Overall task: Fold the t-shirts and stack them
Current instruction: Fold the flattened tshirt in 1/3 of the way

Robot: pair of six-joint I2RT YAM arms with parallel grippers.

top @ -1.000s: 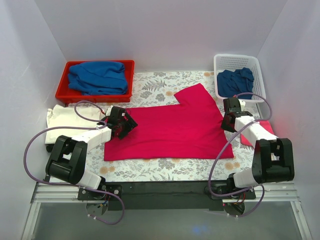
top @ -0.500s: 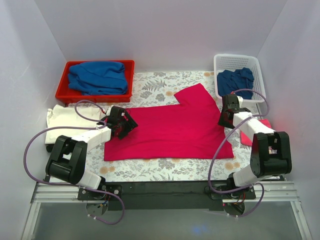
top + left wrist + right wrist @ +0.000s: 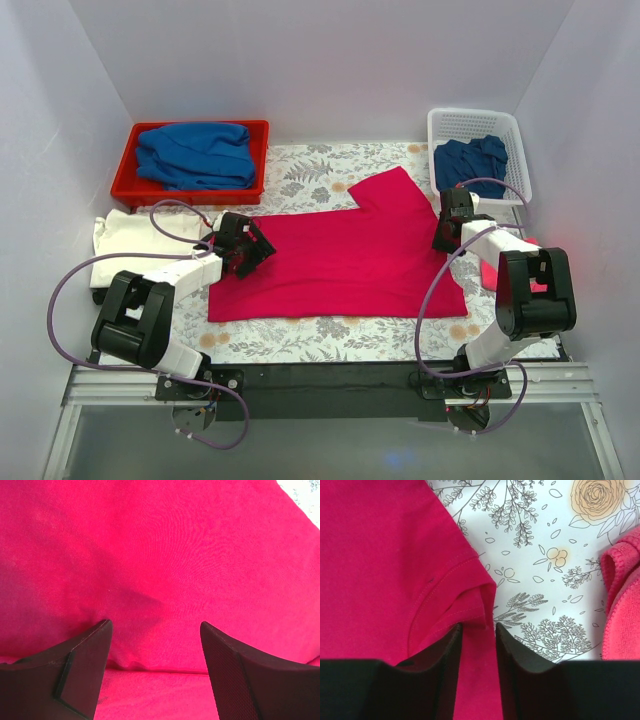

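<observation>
The floral desk carries the crimson t-shirt, spread flat across the middle of the frame. At upper left a red tray holds a blue t-shirt. A cream t-shirt lies at the left edge. A white basket at upper right holds a dark blue t-shirt. The left end effector hangs over the crimson cloth, fingers wide apart and empty. The right end effector straddles a hem fold with a narrow gap; whether it pinches cannot be told.
</observation>
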